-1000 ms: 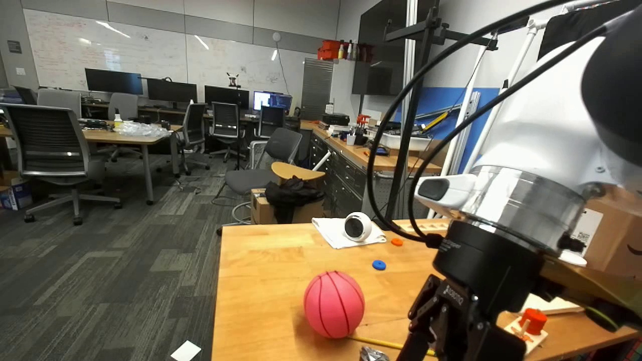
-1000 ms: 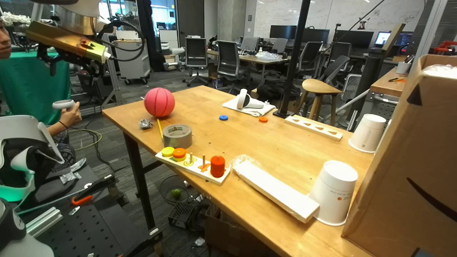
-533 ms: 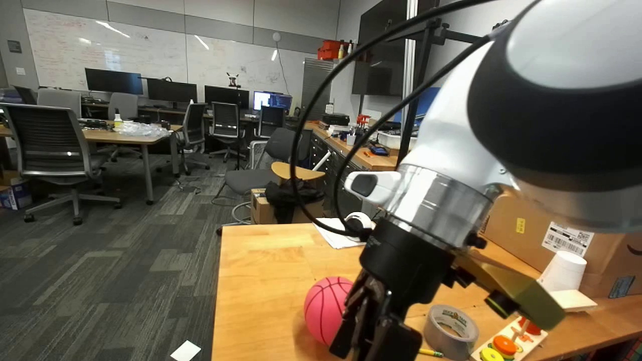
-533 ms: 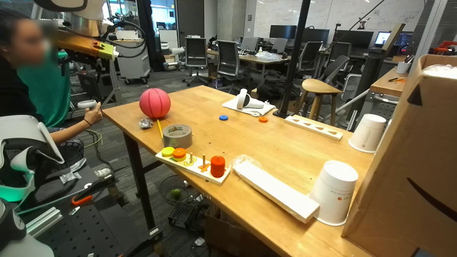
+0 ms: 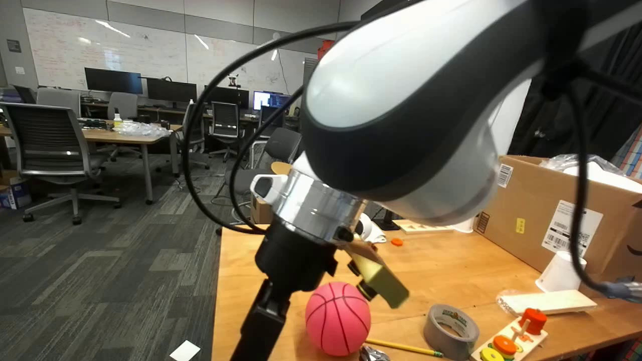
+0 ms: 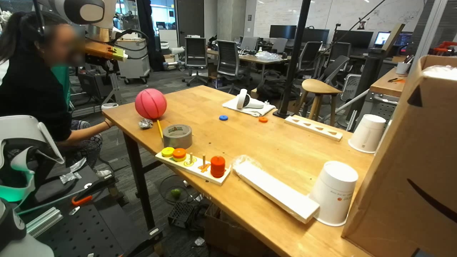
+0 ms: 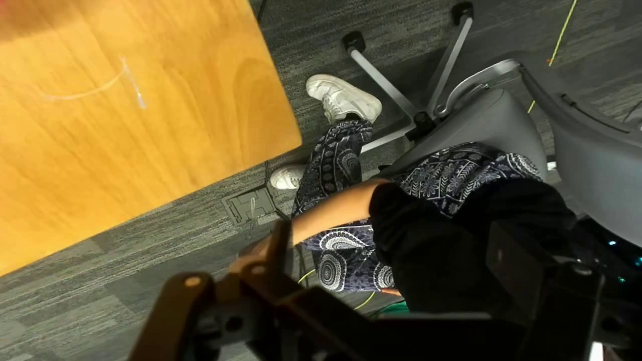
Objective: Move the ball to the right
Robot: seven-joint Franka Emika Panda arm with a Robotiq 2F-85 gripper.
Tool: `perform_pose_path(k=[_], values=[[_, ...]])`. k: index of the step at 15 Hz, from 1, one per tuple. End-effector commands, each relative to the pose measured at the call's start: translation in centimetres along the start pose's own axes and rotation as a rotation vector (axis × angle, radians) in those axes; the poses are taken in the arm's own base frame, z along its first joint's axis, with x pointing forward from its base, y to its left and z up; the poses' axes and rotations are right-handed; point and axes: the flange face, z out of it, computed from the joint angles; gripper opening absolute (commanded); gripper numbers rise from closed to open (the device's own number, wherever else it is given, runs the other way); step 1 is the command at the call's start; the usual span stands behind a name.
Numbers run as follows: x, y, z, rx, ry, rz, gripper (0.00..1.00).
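The pinkish-red ball (image 5: 338, 318) with dark seams rests on the wooden table near its end; it also shows in an exterior view (image 6: 150, 103). My gripper (image 5: 261, 321) is left of the ball in that exterior view, apart from it, with its fingertips cut off by the frame's bottom. In the wrist view the gripper (image 7: 398, 260) has its fingers wide apart with nothing between them, over the floor and a seated person beyond the table corner. Only a red sliver at the top left corner there may be the ball. A person's head hides most of the gripper in an exterior view.
A person (image 6: 35, 85) sits close to the table end, an arm near its corner. Crumpled foil (image 6: 145, 123), a pencil (image 5: 401, 347), a grey tape roll (image 5: 451, 331) and a ring-stacking board (image 6: 192, 167) lie near the ball. A cardboard box (image 5: 551, 215) stands farther along.
The arm has swung left across an exterior view, past the ball. The ball has rolled slightly left in an exterior view, towards the table end. The person has leaned in towards the table.
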Motion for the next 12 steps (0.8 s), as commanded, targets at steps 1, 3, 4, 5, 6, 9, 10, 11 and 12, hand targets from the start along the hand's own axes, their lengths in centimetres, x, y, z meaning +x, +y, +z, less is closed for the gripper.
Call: perform_pose_path(k=[1, 3, 4, 5, 6, 9, 10, 11, 12], values=[[3.9, 3.8, 1.6, 0.023, 0.001, 0.045, 1.00], [4.2, 6.1, 2.8, 0.026, -0.011, 0.094, 1.00], [3.9, 7.8, 3.4, 0.019, -0.021, 0.130, 1.00], [3.3, 9.2, 3.9, 0.012, -0.034, 0.161, 1.00], [2.3, 11.0, 4.2, -0.005, -0.053, 0.200, 1.00], [-1.3, 15.1, 4.6, -0.037, -0.116, 0.297, 1.00], [-2.3, 16.3, 4.6, -0.046, -0.131, 0.321, 1.00], [-3.3, 17.3, 4.2, -0.056, -0.141, 0.335, 1.00], [-4.1, 18.3, 3.6, -0.068, -0.149, 0.342, 1.00]])
